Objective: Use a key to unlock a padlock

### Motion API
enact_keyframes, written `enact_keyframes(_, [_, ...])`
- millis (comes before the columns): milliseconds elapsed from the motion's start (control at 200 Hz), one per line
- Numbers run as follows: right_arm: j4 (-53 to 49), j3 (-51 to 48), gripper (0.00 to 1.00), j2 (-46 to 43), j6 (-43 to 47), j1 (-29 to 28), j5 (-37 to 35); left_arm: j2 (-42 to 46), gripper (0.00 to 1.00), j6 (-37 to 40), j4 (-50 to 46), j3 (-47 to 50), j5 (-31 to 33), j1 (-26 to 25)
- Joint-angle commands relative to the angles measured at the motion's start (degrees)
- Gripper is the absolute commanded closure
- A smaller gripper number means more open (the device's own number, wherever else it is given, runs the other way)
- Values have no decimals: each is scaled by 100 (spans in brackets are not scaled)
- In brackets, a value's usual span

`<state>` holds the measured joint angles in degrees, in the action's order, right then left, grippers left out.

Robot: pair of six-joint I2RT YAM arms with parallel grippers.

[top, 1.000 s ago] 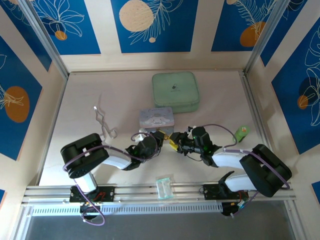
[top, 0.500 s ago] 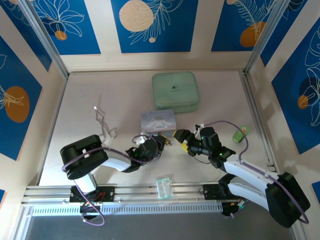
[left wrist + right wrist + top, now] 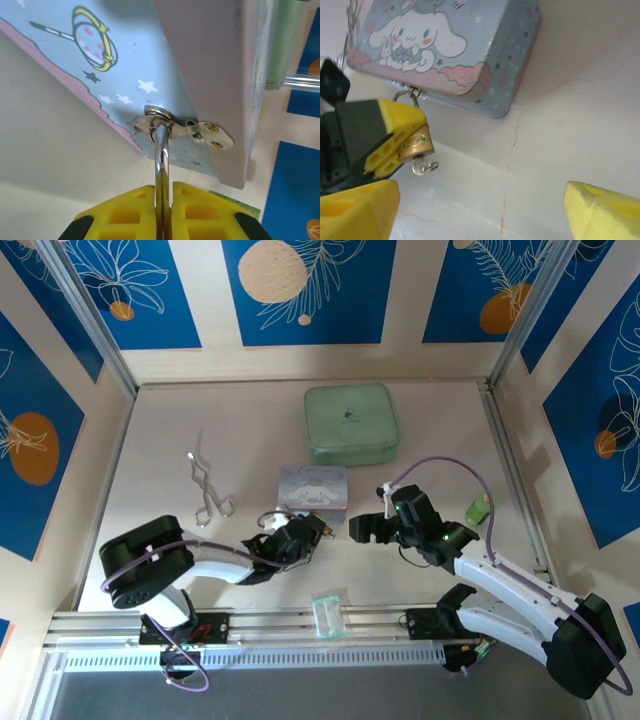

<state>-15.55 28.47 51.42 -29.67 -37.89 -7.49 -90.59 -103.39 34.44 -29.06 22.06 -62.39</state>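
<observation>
The small brass padlock (image 3: pixel 416 143) hangs by its silver shackle (image 3: pixel 161 157) from the hasp (image 3: pixel 159 120) of a pale-blue cartoon tin (image 3: pixel 313 485). My left gripper (image 3: pixel 318 525) is shut on the padlock, and its yellow fingers (image 3: pixel 395 131) clamp the body and shackle. A silver key (image 3: pixel 424 166) sticks out of the padlock's underside. My right gripper (image 3: pixel 362 528) stands open to the right of the padlock, touching nothing. In the right wrist view the right gripper (image 3: pixel 480 215) has bare table between its fingers, with the key ahead to the left.
A green square case (image 3: pixel 350 423) lies behind the tin. Metal tongs (image 3: pixel 207 490) lie at the left, and a small green object (image 3: pixel 481 508) at the right. A clear plastic piece (image 3: pixel 328 615) sits on the front rail. Walls close in the table.
My right gripper has let go of the key, opened wide and drawn back to the right. The key stays in the padlock, which my left gripper still holds.
</observation>
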Motion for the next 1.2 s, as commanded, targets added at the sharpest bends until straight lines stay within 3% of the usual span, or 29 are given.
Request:
enact_keyframes(0, [373, -129, 1, -8, 761, -186, -244, 199, 100, 105, -148, 67, -45, -45])
enact_keyframes(85, [637, -213, 0, 132, 939, -357, -301, 217, 100, 79, -184, 98, -36, -45])
enact_keyframes(225, [1418, -457, 33, 396, 1781, -815, -7, 266, 100, 65, -246, 114, -12, -45])
enact_keyframes(350, [1721, -474, 36, 633, 2373, -1323, -352, 335, 100, 109, -358, 76, -23, -50])
enact_keyframes(510, [1898, -391, 46, 1063, 2914, -1457, -201, 408, 100, 109, -444, 111, -20, -45])
enact_keyframes(670, [2040, -232, 72, 1587, 3275, -1562, -64, 507, 100, 122, -456, 137, 11, -45])
enact_keyframes(926, [2565, -142, 68, 2047, 3402, -1712, -244, 560, 100, 118, -442, 180, 12, -45])
enact_keyframes(1196, [2724, 110, 82, 2420, 3485, -1726, -393, 578, 100, 100, -363, 224, -33, -46])
